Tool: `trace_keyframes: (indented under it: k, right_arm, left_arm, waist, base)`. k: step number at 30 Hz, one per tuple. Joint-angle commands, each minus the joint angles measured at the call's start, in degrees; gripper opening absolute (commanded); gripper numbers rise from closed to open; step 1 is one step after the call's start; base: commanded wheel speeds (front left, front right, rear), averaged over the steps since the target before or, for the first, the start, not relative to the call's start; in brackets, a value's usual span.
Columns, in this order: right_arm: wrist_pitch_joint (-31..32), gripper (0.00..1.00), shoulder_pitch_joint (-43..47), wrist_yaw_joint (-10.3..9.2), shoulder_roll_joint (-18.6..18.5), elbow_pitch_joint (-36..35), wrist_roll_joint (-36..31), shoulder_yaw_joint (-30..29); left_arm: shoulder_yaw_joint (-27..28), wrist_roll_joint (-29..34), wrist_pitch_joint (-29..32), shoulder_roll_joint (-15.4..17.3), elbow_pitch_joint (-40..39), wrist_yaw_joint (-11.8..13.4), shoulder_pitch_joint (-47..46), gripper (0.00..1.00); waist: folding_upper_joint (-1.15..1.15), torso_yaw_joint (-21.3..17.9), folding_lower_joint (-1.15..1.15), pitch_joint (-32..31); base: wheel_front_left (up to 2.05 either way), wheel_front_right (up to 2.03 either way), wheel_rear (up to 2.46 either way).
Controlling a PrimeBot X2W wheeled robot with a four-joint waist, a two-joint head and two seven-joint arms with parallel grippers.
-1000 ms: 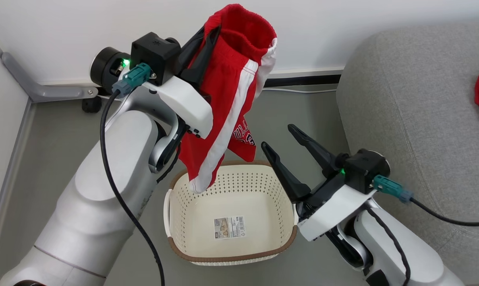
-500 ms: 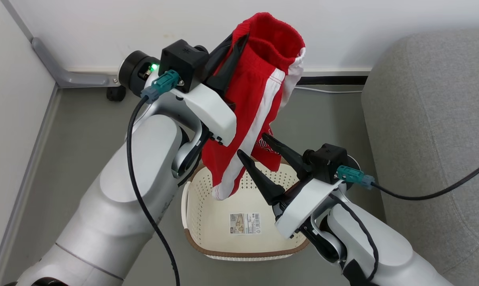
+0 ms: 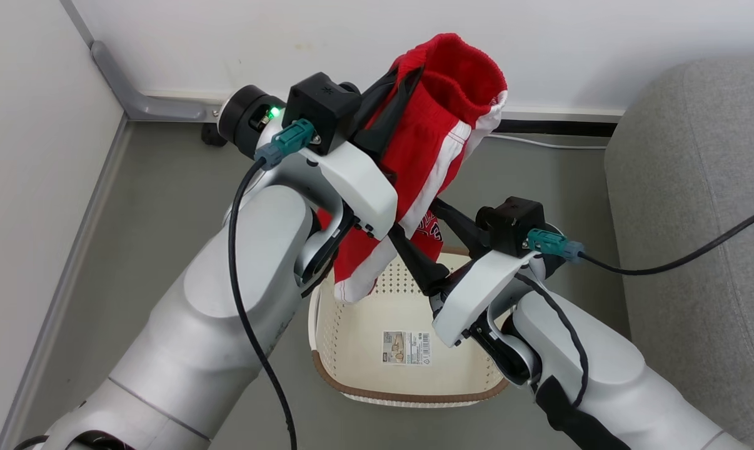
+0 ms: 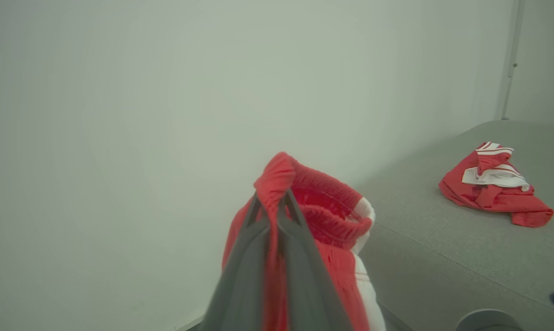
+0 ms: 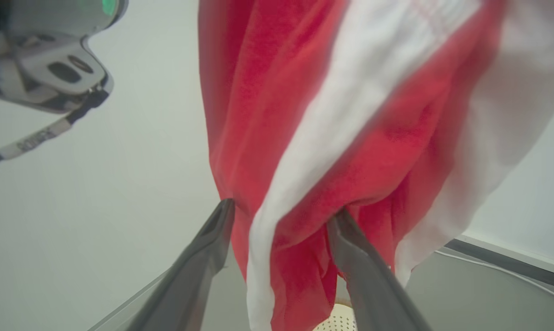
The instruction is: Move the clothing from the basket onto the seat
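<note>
We see L end effector (image 4: 270,202) clamped on red clothing (image 3: 439,125), hanging over basket (image 3: 408,395); seat (image 3: 696,219) at 3 o'clock. R end effector (image 5: 281,214) spread astride its fabric, possibly touching.

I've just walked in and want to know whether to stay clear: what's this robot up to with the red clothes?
It is moving laundry from the grey sofa to the basket. The left tool is shut on the waistband of the red shorts, holding them up above the basket, whose visible floor is bare but for a label sticker. The right tool is open, its fingers on either side of the hanging cloth lower down. Another red garment lies on the sofa.
</note>
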Motion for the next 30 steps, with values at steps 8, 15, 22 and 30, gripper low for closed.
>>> trace_keyframes:
  k: [8,15,22,30]
  right_arm:
    - [-0.34,0.00,-2.27,0.24,1.13,-1.25,1.74,0.34]
    - [-0.34,0.00,-1.82,0.24,1.13,-2.36,-0.19,-1.85]
    - [-0.34,0.00,-1.22,0.24,1.13,-4.25,-2.30,-4.29]
    - [-0.34,0.00,-0.35,0.24,1.13,-6.56,-4.60,-7.09]
  left_arm:
    - [0.88,-1.25,-1.64,0.86,0.17,-0.05,-3.64,0.00]
    - [0.81,-1.27,-2.95,1.00,1.36,0.12,-3.99,1.00]
    - [0.74,-2.10,-3.83,1.03,2.61,-0.36,-3.85,1.00]
    - [0.75,-2.63,-4.44,1.62,3.51,-0.63,-3.52,1.00]
  waist:
    - [0.00,-0.25,0.00,0.43]
    - [0.00,-1.57,0.00,1.07]
    - [0.00,-2.76,0.00,1.48]
    - [0.00,-4.33,0.00,1.82]
  base:
    - [0.00,0.00,0.00]
    - [0.00,0.00,0.00]
    - [0.00,0.00,0.00]
    - [0.00,0.00,0.00]
